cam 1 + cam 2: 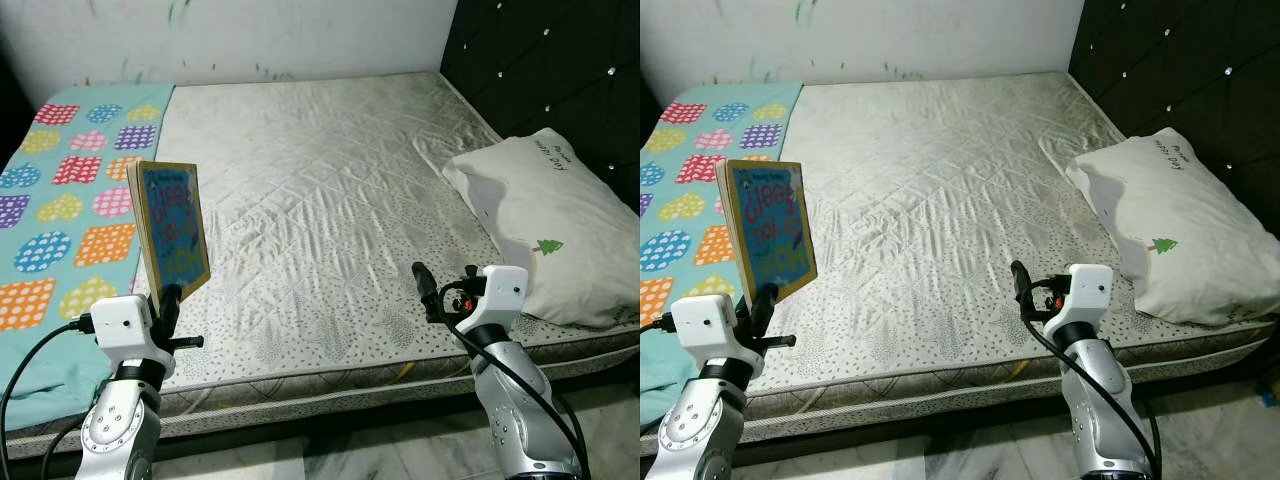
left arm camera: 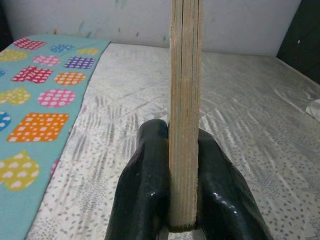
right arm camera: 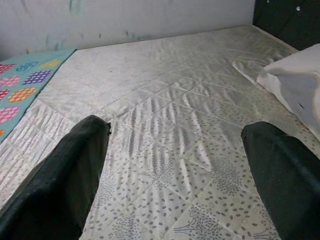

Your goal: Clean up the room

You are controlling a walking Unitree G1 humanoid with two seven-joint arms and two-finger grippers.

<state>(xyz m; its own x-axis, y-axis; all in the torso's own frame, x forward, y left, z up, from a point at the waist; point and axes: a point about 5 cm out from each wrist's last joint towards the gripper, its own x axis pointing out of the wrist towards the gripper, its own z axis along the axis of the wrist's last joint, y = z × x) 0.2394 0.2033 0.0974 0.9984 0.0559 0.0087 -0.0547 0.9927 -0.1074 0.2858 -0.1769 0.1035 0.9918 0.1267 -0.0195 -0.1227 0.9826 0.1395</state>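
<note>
A children's board book [image 1: 174,228] with a blue cover and a tan edge stands upright in my left gripper [image 1: 168,301], which is shut on its lower edge above the near left part of the bed. From the left wrist camera, the book's thick page edge [image 2: 185,110] rises between the two black fingers [image 2: 145,195]. My right gripper [image 1: 428,290] hovers open over the near right edge of the mattress [image 1: 320,190], its fingers [image 3: 65,185] wide apart with nothing between them.
A turquoise blanket [image 1: 60,210] with coloured hearts and squares covers the bed's left side. A white pillow [image 1: 550,230] lies at the right against the black tufted headboard [image 1: 560,70]. A pale wall [image 1: 250,35] runs behind the bed, with tiled floor [image 1: 380,455] below.
</note>
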